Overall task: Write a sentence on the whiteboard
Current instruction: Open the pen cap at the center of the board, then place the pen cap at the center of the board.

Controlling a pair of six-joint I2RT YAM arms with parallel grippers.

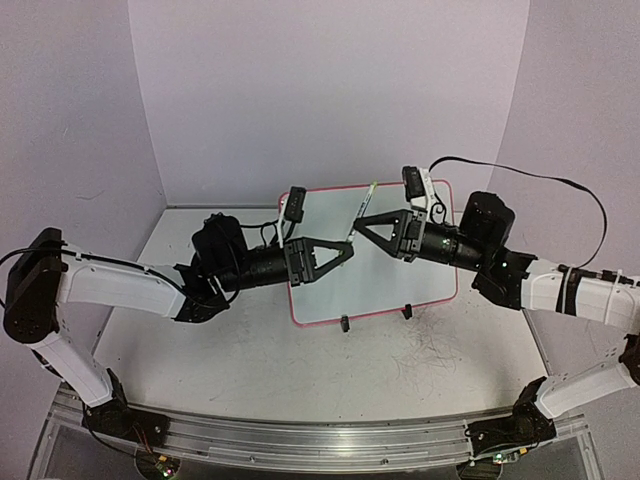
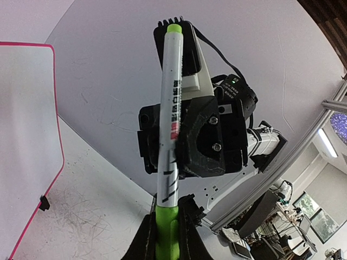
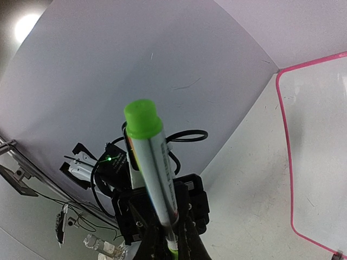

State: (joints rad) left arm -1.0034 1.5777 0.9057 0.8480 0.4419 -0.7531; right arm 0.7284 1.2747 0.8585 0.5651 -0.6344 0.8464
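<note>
Left gripper (image 2: 164,237): black fingers clenched on the lime-green cap (image 2: 166,219) of a marker (image 2: 168,108), pinching it from both sides. Marker barrel is a smooth white cylinder with dark print and a red patch, ending in a small green plug (image 2: 173,28). Right gripper (image 3: 169,242): clamped on the white barrel partway along, its blocky, matte black jaw housing with two screw heads wrapped against the tube. So both grippers hold the one marker, left at the cap end, right on the body, tips nearly meeting. From above, the marker stands tilted between them, plug end leaning to the far right, cap end toward the near left. Directly beneath lies the whiteboard (image 1: 400,285), flat on the table (image 1: 250,365) at far centre: glossy white rectangle, thin red-pink rim, rounded corners, set slightly askew. Two small black clip feet (image 1: 345,323) sit on its near edge. The marker is held above the board's middle; cannot tell whether it touches the surface. Table is matte white, scuffed, with fine dark scribble marks near the right. A thin black cable (image 1: 560,185) arcs over the right arm. Ribbed aluminium rail (image 1: 300,440) along the near edge carries both bases. Plain lilac walls (image 1: 330,90) behind.
</note>
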